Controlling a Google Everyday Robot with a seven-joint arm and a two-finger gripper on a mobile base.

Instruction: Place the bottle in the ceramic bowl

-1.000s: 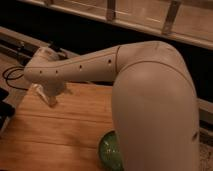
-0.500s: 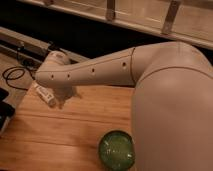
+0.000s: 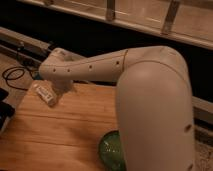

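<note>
A small white bottle (image 3: 45, 94) with a reddish mark lies tilted at the back left of the wooden table (image 3: 60, 135). My gripper (image 3: 56, 86) is well above the bottle, at the end of the long white arm (image 3: 95, 67). The bottle is not held. The glossy dark-green ceramic bowl (image 3: 111, 149) sits at the table's front edge, well to the right of the bottle. The arm's big elbow (image 3: 155, 110) covers its right side.
A dark gap and a metal rail (image 3: 25, 42) run behind the table, with a light counter and posts (image 3: 150, 20) further back. Black cables (image 3: 12, 75) lie to the left of the table. A dark object (image 3: 4, 107) sits at the table's left edge.
The elbow has come back in front of the bowl and now hides its right side. The gripper and the bottle have stayed at about the same spot.
</note>
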